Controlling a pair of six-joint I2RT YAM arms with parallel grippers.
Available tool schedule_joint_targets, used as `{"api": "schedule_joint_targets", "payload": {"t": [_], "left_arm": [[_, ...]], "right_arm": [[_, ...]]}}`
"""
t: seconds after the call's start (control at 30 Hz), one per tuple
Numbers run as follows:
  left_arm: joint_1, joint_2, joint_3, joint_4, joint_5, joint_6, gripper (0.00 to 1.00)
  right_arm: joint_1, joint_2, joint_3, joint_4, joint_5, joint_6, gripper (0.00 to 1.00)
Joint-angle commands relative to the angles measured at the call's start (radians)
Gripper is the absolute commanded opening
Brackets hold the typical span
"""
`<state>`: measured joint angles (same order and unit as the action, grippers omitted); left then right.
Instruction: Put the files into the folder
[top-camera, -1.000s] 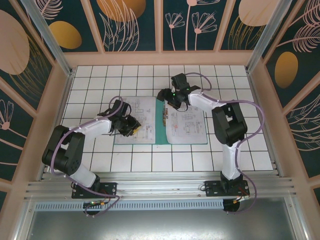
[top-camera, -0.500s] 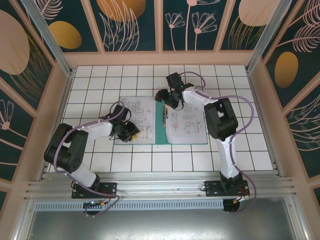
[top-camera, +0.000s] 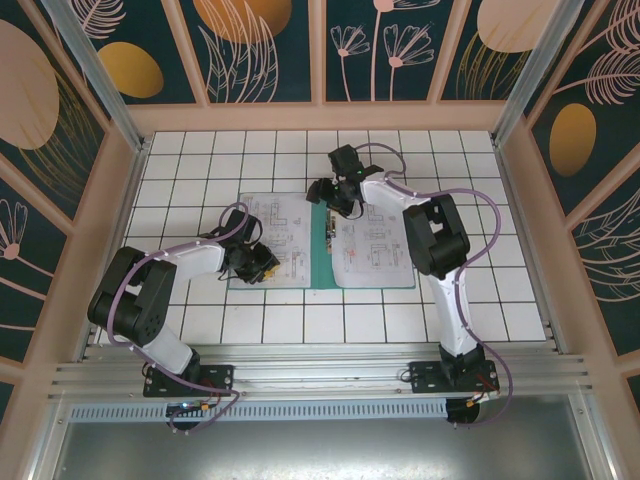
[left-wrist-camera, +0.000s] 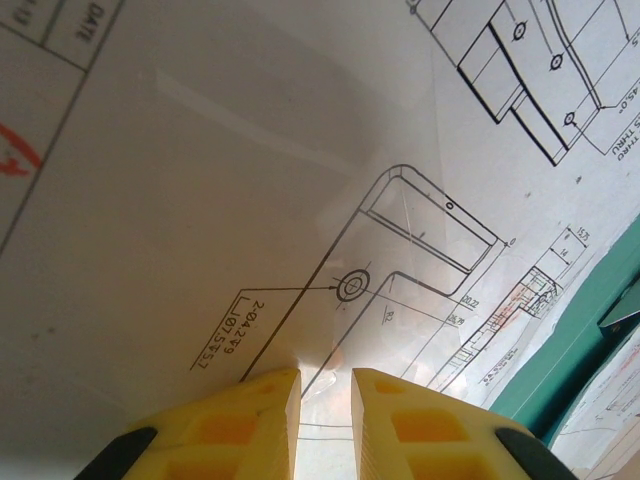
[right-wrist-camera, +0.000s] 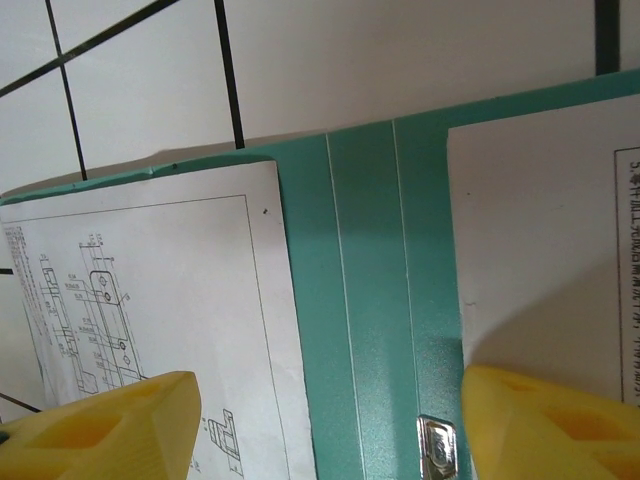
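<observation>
The teal-green folder (top-camera: 321, 265) lies open on the tiled table. One printed white file (top-camera: 288, 222) rests on its left flap and another (top-camera: 376, 250) on its right flap. My left gripper (top-camera: 262, 260) is low on the left file's near part. In the left wrist view its yellow fingers (left-wrist-camera: 250, 420) stand a narrow gap apart, with a small pucker of the drawing sheet (left-wrist-camera: 300, 180) between the tips (left-wrist-camera: 325, 385). My right gripper (top-camera: 331, 192) hovers open over the far end of the spine (right-wrist-camera: 365, 300), its fingers straddling both sheets' edges (right-wrist-camera: 170, 300).
A metal clip (right-wrist-camera: 436, 448) sits on the spine near the right finger. White tiled table (top-camera: 200, 160) surrounds the folder, and wooden walls (top-camera: 130, 200) close it in on three sides. A strip of folder (left-wrist-camera: 590, 330) shows beside the left sheet.
My right arm has swung slightly left, its gripper still over the far end of the spine. The left gripper has slid a little nearer on the left sheet, its jaws unchanged.
</observation>
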<state>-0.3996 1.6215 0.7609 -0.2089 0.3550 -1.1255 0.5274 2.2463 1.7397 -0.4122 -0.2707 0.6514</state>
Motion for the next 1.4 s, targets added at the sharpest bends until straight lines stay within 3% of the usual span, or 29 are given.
{"api": "schedule_joint_targets", "payload": {"t": [0.0,0.3,0.63,0.97,1.2,1.37], "left_arm": [[0.002,0.019,-0.015,0.009,-0.016,0.018,0.23],[0.002,0.023,-0.014,0.011,-0.014,0.016,0.22],[0.002,0.024,-0.014,0.016,-0.017,0.004,0.22],[0.002,0.021,-0.029,0.034,-0.011,-0.021,0.22],[0.002,0.02,-0.041,0.053,0.002,-0.035,0.22],[-0.009,0.014,-0.066,0.102,0.027,-0.08,0.22]], "right_arm": [[0.013,0.025,0.043,-0.028,-0.013,-0.025,0.7],[0.014,-0.007,0.037,-0.011,-0.027,-0.022,0.7],[0.036,-0.142,-0.045,0.005,-0.031,-0.015,0.7],[0.043,-0.385,-0.353,0.135,-0.149,0.066,0.7],[0.026,-0.573,-0.562,0.168,-0.08,0.13,0.7],[-0.06,-0.707,-0.72,0.226,-0.081,0.21,0.69]]}}
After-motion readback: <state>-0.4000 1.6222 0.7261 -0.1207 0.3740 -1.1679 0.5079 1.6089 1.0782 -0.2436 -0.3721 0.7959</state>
